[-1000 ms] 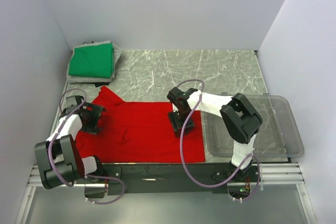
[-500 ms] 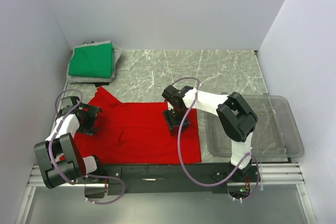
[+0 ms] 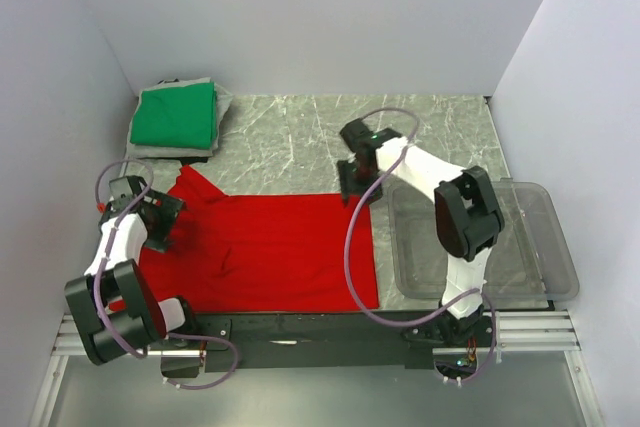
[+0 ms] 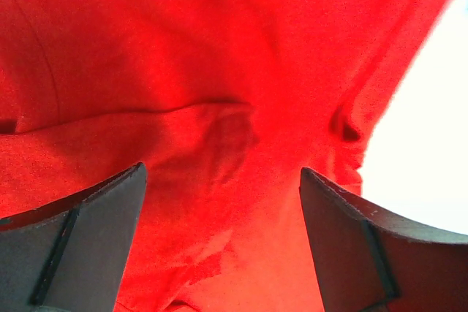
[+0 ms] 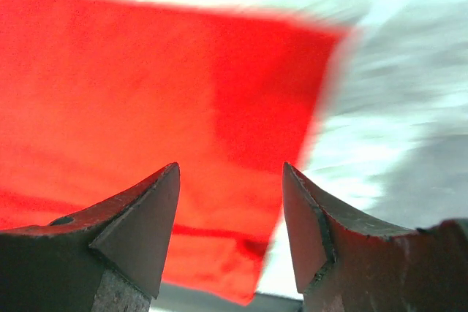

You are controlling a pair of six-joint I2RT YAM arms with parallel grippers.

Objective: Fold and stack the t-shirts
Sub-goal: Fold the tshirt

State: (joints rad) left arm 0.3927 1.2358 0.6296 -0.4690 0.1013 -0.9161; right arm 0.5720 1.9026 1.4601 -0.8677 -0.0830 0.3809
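The red t-shirt [image 3: 265, 247] lies spread flat across the near half of the table, one sleeve pointing to the back left. The green t-shirt [image 3: 176, 115] sits folded in the back left corner on a grey cloth [image 3: 222, 117]. My left gripper [image 3: 152, 224] hovers open over the red shirt's left edge; in its wrist view the left gripper [image 4: 223, 169] has wrinkled red cloth [image 4: 219, 71] below it and nothing between the fingers. My right gripper [image 3: 355, 183] is open above the shirt's far right corner; the right gripper [image 5: 230, 173] looks down on the red cloth [image 5: 146, 93] and bare marble.
A clear plastic bin [image 3: 545, 247] stands at the right, next to the shirt's right edge. The side walls close in at left and right. Marble tabletop [image 3: 300, 137] shows behind the red shirt. The left arm's cable loops near the left wall.
My right gripper left the right side of the red shirt and swung back to its far corner. The shirt's right edge shifted slightly left. My left gripper drifted a little back and left.
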